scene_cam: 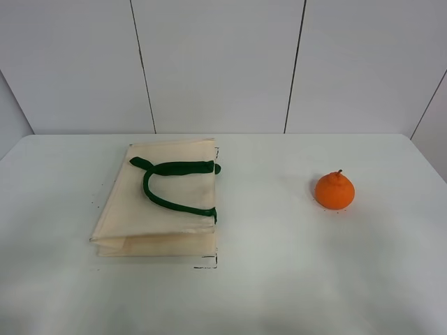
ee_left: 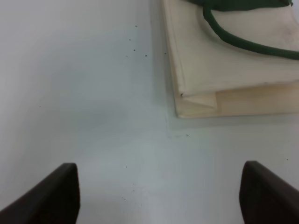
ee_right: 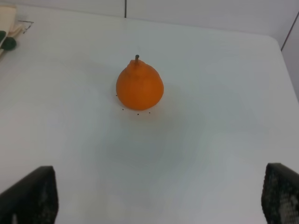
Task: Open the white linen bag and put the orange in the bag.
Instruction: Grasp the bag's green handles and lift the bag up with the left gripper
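The white linen bag (scene_cam: 157, 202) lies flat and folded on the left half of the table, its dark green handle (scene_cam: 174, 183) looped on top. The left wrist view shows its near corner (ee_left: 224, 70). The orange (scene_cam: 334, 190) stands upright on the right half, stem up, also in the right wrist view (ee_right: 139, 86). Neither arm shows in the high view. My left gripper (ee_left: 159, 196) is open and empty, short of the bag's corner. My right gripper (ee_right: 159, 198) is open and empty, short of the orange.
The white table (scene_cam: 279, 279) runs to a panelled wall at the back. Small black marks (scene_cam: 207, 265) sit by the bag's front corner. The table's right edge (ee_right: 287, 70) passes beyond the orange.
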Tool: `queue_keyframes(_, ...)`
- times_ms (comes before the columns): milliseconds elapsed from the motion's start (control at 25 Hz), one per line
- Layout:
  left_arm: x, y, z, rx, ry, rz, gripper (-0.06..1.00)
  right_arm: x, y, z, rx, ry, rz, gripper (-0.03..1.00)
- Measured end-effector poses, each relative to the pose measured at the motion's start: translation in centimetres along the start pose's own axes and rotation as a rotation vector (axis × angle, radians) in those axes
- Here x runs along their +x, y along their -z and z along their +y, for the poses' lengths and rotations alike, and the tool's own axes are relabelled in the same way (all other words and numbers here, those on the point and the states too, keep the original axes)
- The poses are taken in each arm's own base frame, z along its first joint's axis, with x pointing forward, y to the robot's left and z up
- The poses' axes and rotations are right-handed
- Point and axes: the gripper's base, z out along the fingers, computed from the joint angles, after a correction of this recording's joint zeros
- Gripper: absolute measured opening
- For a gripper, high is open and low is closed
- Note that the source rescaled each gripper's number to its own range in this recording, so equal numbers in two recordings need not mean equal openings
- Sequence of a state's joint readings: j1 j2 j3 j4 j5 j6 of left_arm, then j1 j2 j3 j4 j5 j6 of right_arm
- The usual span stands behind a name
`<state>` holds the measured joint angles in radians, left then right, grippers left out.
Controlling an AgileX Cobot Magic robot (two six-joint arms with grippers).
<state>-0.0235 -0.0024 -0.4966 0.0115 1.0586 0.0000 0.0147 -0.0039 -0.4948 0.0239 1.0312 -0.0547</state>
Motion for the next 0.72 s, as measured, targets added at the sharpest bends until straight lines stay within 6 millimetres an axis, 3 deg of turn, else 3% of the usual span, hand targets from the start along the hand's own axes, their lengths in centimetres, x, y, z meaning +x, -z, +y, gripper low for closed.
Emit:
queue_keyframes(360, 0.0, 0.0, 0.0, -0.001, 0.0, -0.001, 0.84, 0.0, 0.0, 0.0, 0.0, 0.0, 0.0, 1.0)
queue_keyframes(520, -0.2, -0.1, 0.0, -0.001, 0.0, 0.003, 0.95, 0.0, 0.0, 0.0, 0.0, 0.0, 0.0, 1.0)
queue_keyframes(720, -2.9, -1.0, 0.0, 0.0, -0.002, 0.123, 0.99, 0.0, 0.0, 0.0, 0.0, 0.0, 0.0, 1.0)
